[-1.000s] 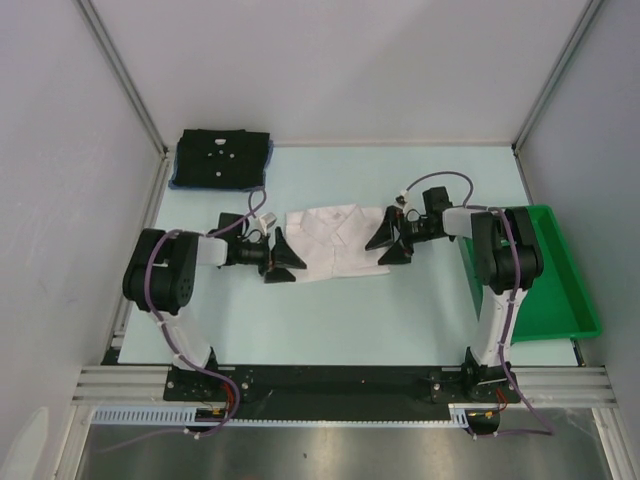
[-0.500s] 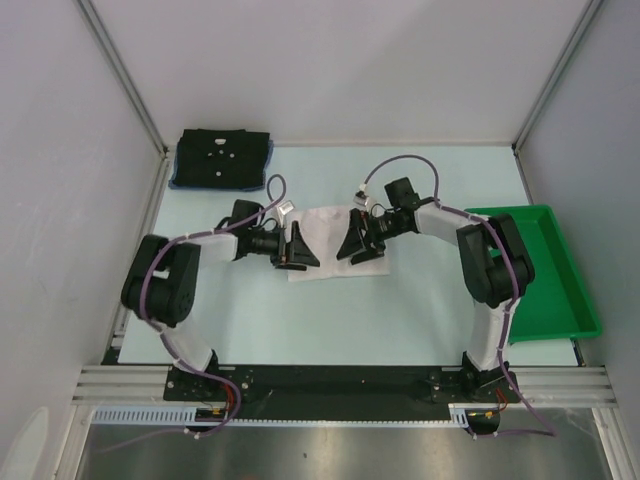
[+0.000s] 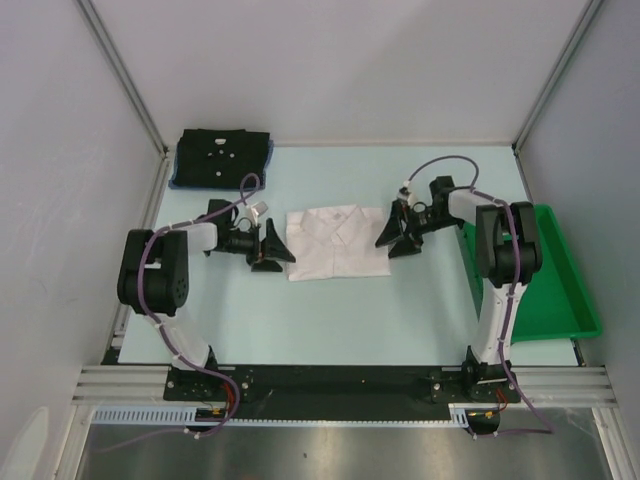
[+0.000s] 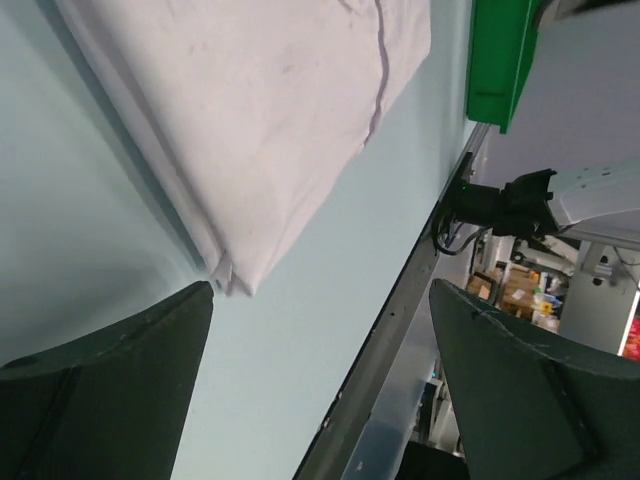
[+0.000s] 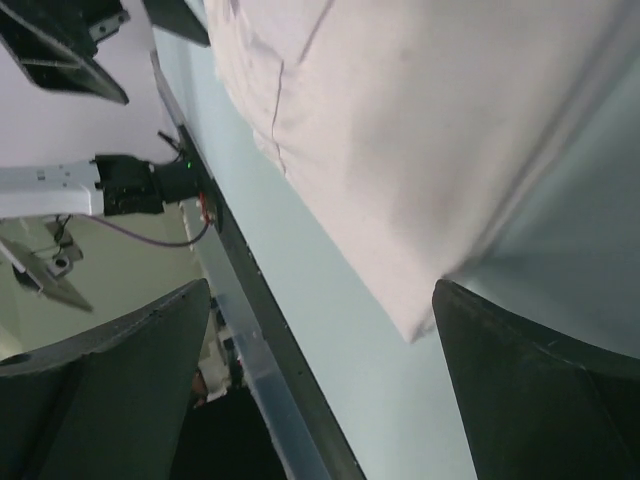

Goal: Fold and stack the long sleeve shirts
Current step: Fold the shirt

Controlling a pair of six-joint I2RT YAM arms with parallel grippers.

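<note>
Item: white long sleeve shirt (image 3: 337,243), thin creased cloth, being shown folded into a flat rectangle with the collar uppermost and lying on the worktop (image 3: 330,310), well to the left of the green tray (image 3: 560,300). It is being judged light, limp and liable to sag or fall open if lifted by one edge. The two short side edges, where the layers are doubled, are being judged the best places to be gripped, both at once, with every layer pinched. The black shirt (image 3: 222,158) with small white marks is being shown folded on a blue shirt (image 3: 176,181), farther left of the tray and towards the back. The left end effector (image 3: 278,250) is being held released, jaws wide, just beside the white shirt's edge away from the tray. The right end effector (image 3: 395,232) is likewise being held released beside the edge nearer the tray. Nothing is being grasped.
</note>
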